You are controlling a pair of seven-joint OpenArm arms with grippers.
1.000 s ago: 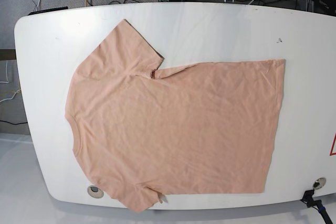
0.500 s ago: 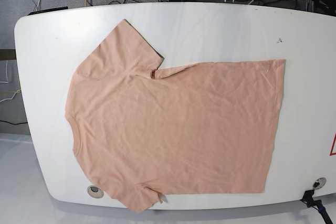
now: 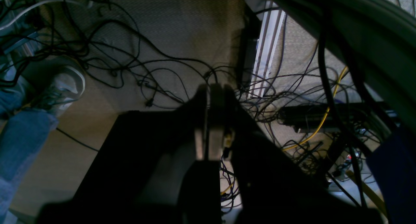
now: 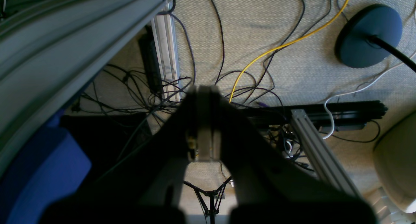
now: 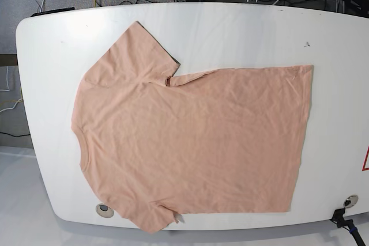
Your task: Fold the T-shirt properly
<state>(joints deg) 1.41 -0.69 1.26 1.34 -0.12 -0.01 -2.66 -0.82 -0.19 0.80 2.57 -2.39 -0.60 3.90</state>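
Observation:
The salmon-peach T-shirt point(image 5: 190, 136) lies spread flat on the white table point(image 5: 230, 27), neck to the left, hem to the right, one sleeve pointing up-left and the other at the front edge. No print shows on the side facing up. Neither arm reaches over the table in the base view. My left gripper point(image 3: 211, 87) is shut with nothing in it and hangs over the cabled floor. My right gripper point(image 4: 204, 88) is likewise shut and empty, also pointing down at the floor.
Two round holes point(image 5: 104, 208) point(image 5: 350, 201) sit near the table's front edge. Tangled cables point(image 3: 156, 71) cover the carpet behind the table, with a yellow cable point(image 4: 276, 48), an aluminium rail point(image 4: 167, 55) and a round stand base point(image 4: 369, 35). A person's shoe point(image 3: 65, 87) shows at left.

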